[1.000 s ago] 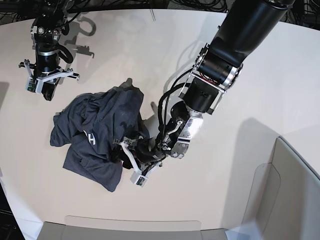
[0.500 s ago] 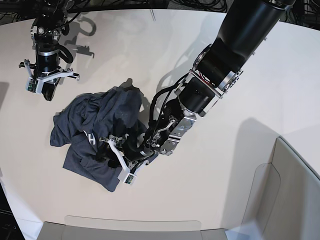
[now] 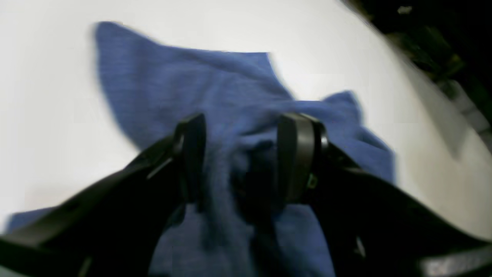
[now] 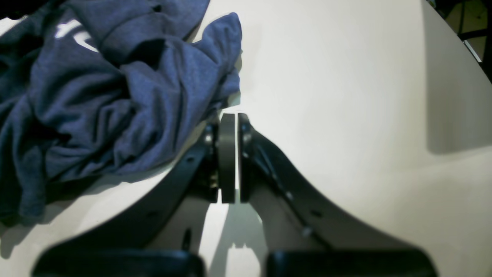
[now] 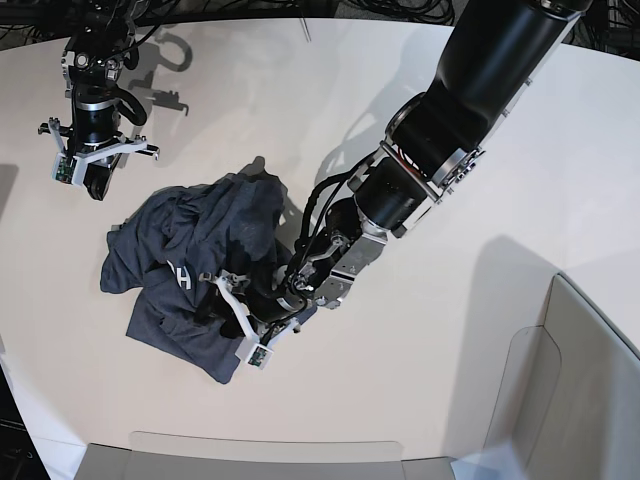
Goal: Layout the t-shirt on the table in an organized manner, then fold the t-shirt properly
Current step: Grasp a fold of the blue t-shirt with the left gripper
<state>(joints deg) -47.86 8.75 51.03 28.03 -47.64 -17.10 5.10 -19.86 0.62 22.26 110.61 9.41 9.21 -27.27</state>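
T-shirt [image 5: 190, 275], dark navy-grey, lies in a crumpled heap on the off-white table [image 5: 300, 110], toward the left-center of the base view. Cloth is bunched w/ many folds; a bit of white lettering shows near the middle of the heap. One corner of fabric points up toward the far side of the table.

Left gripper [image 5: 232, 315] (arm on the right of the base view) reaches down at a slant from the upper right and hovers above the near-right part of the heap. Its jaws stand partly open. In the left wrist view, blurred, the two dark fingers [image 3: 192, 150] are above the blue fabric, cloth showing beyond the gap btwn them. Shirt spreads out beyond the fingers, w/ bare tabletop around it.

Right gripper [image 5: 93, 180] (arm at the upper left of the base view) hangs over bare table, apart from the shirt, pointing downward. Its jaws are closed together, nothing btwn them; right wrist view shows the two pads pressed flat against each other. In that view the shirt lies to the left of the fingers, its nearest fold just beside the fingertips, white print visible at the top left.
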